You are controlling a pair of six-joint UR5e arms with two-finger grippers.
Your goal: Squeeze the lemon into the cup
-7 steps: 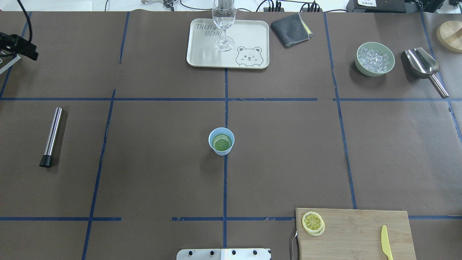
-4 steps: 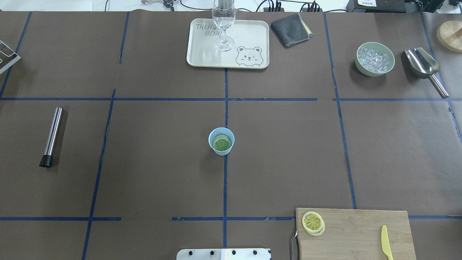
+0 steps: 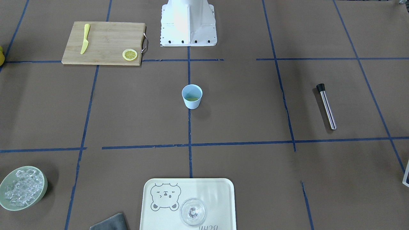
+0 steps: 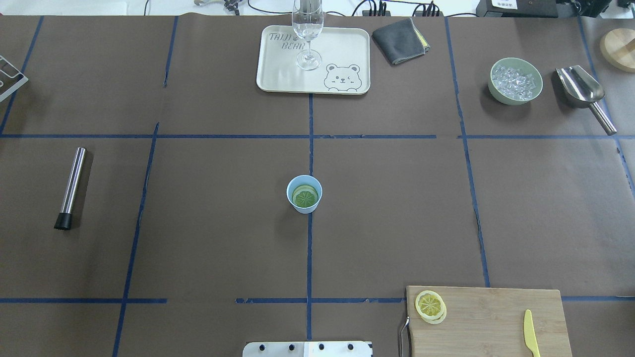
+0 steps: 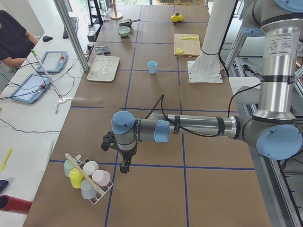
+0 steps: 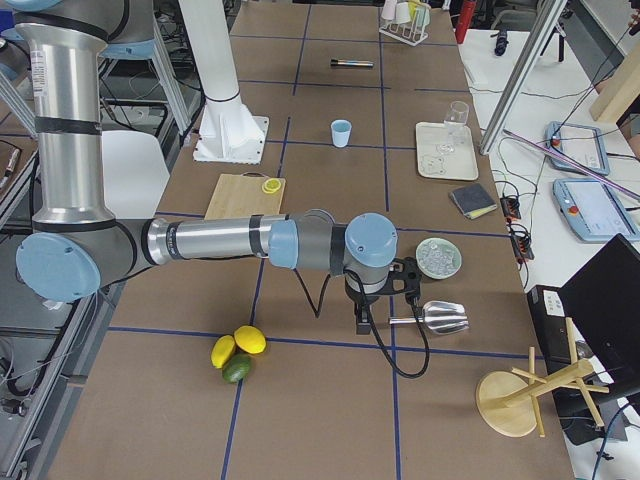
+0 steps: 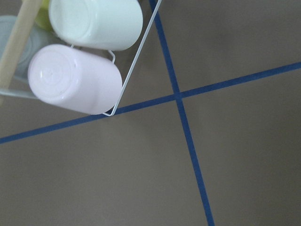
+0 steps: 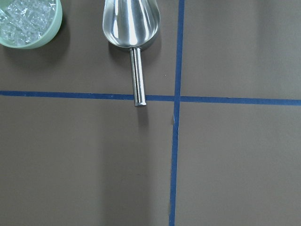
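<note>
- Two claws are hanging over opposite ends of the worktop (image 4: 198,238), both well apart from the task's things, and I am seeing them only from the side cameras.
- The left claw (image 5: 124,168) is pointing down just beside a wire cup rack (image 7: 136,61). Its wrist camera is showing me a pink cup (image 7: 75,80) and a white cup (image 7: 96,21) lying in that rack, but no fingers, so I cannot tell whether it is wide or narrow.
- The right claw (image 6: 360,325) is pointing down near a steel scoop (image 8: 131,21) and the green ice bowl (image 8: 57,23). Again I cannot tell how its jaws are standing.
- The lemon (image 4: 429,304) is lying flat on the far left corner of the cutting board (image 4: 491,317), at the robot's near right. It is round and yellow, its cut face is turned up showing pale segments in a wheel pattern, and a paler edge is peeking out beneath it.
- A yellow knife (image 4: 530,333) is lying on the same board, well apart from the lemon.
- The cup (image 4: 303,209) is standing upright in the middle of the worktop on a blue tape line. It is light blue and tapering toward its base.
- A greenish slice (image 4: 304,197) with a wheel pattern is lying inside the cup.
</note>
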